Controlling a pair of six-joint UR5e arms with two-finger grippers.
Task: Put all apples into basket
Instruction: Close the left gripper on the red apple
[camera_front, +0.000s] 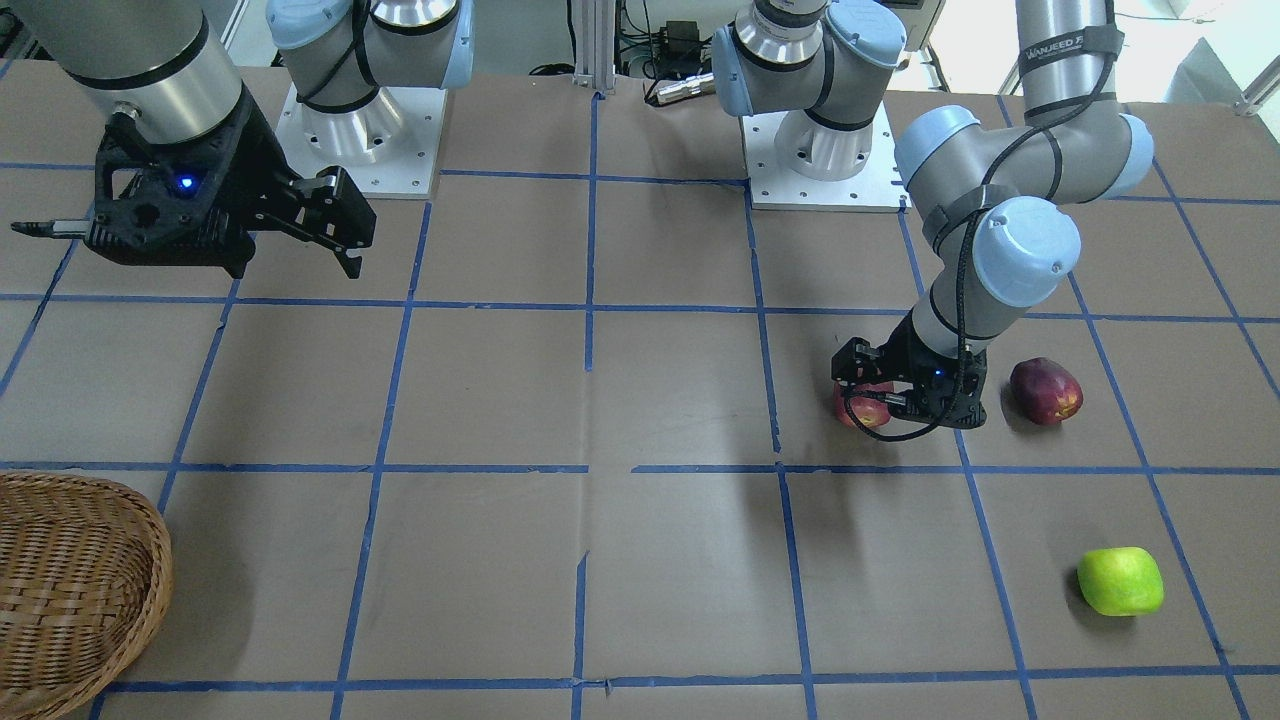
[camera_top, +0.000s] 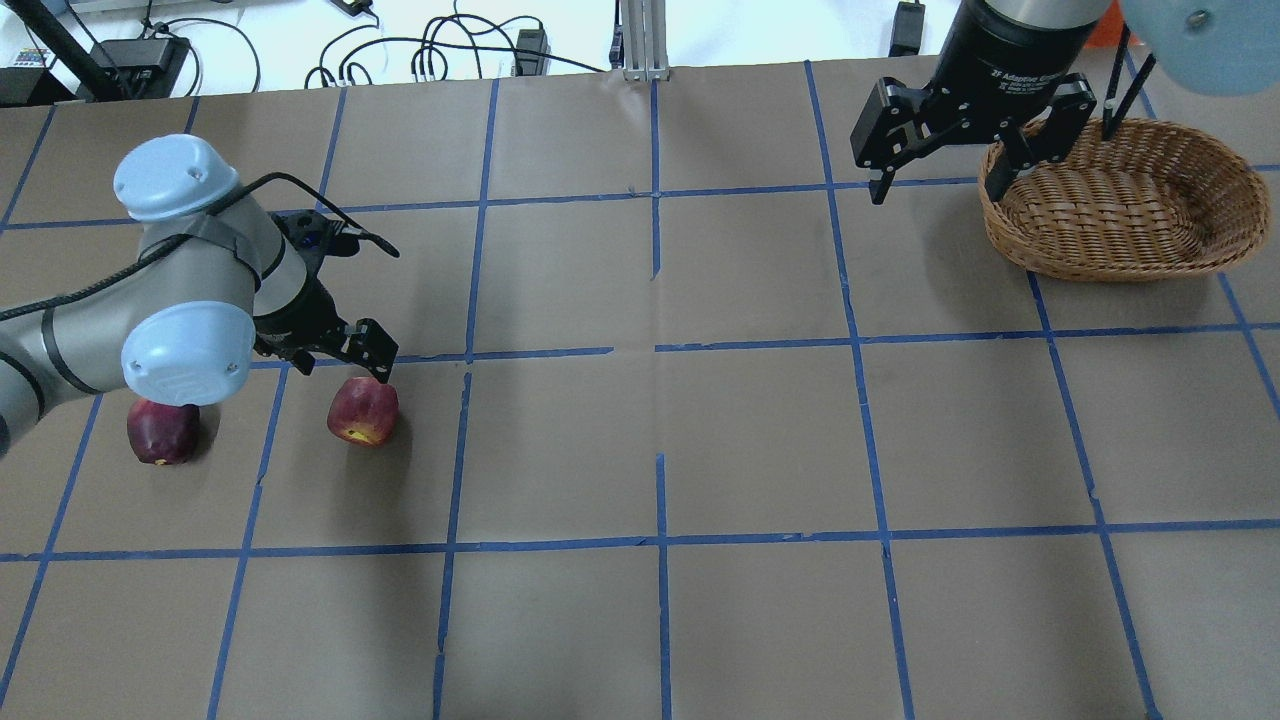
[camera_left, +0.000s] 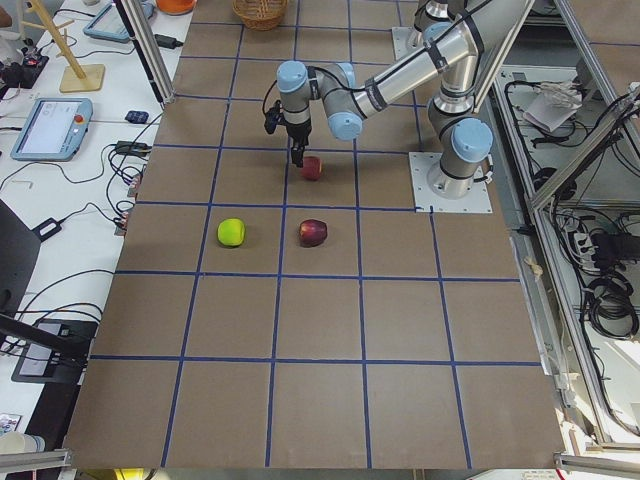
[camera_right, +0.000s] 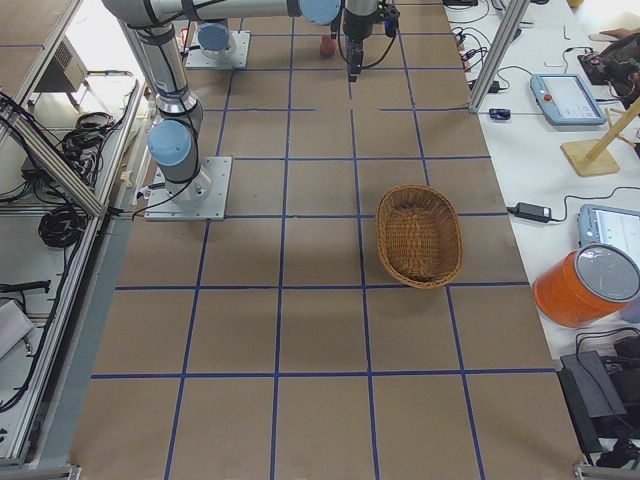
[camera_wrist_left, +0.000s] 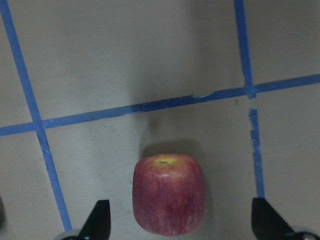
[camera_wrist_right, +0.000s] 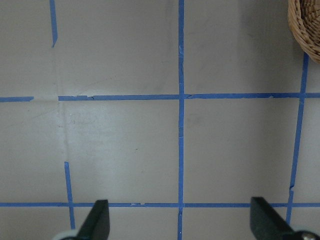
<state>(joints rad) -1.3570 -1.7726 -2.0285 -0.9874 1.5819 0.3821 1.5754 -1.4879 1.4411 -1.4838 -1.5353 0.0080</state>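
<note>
Apples: all three on the table (camera_front: 640, 400), outside the wicker basket (camera_front: 150, 560).
Green apple (camera_front: 1120, 581) lies nearest, the maroon apple (camera_front: 1046, 391) beyond it. Just beside that, the red streaked apple (camera_wrist_left: 169, 195) sits below the left gripper's (camera_wrist_left: 182, 222) wide-spread fingers. The right gripper (camera_top: 937, 185) hangs wide open, empty, near the basket.

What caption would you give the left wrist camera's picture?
Open left hand lined up over a red apple on the blue-taped table.
</note>
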